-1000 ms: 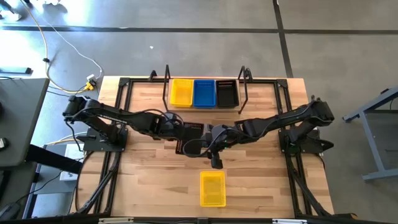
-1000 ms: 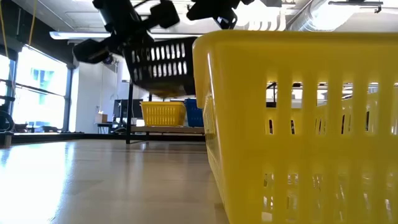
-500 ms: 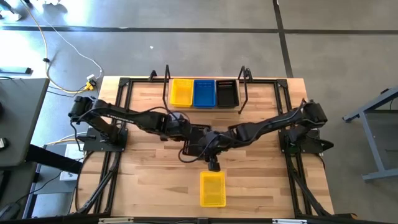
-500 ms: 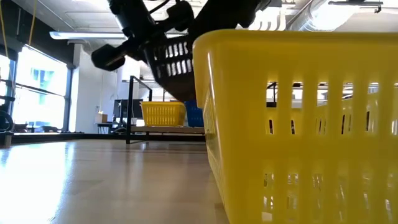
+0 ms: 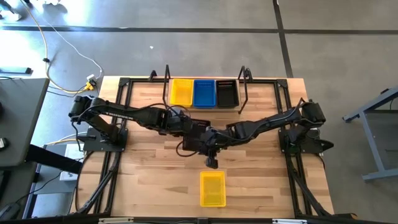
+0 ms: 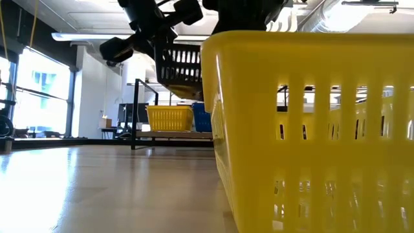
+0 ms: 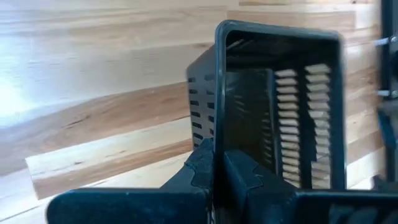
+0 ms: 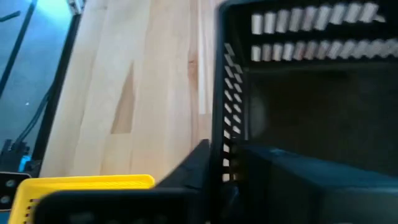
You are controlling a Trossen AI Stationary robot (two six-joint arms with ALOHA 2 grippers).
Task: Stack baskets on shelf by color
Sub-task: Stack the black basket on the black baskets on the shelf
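Mid-table, both tools gripping black basket

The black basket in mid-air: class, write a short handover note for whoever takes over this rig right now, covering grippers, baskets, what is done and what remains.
Left gripper: shut on the rim of the black basket, held off the table at mid-table.
Right gripper: fingers either side of the same basket's wall; looks like a handover.
Shelf: yellow stack, blue stack, black stack, left to right.
Left: the held black basket, then the yellow basket at the table's front.
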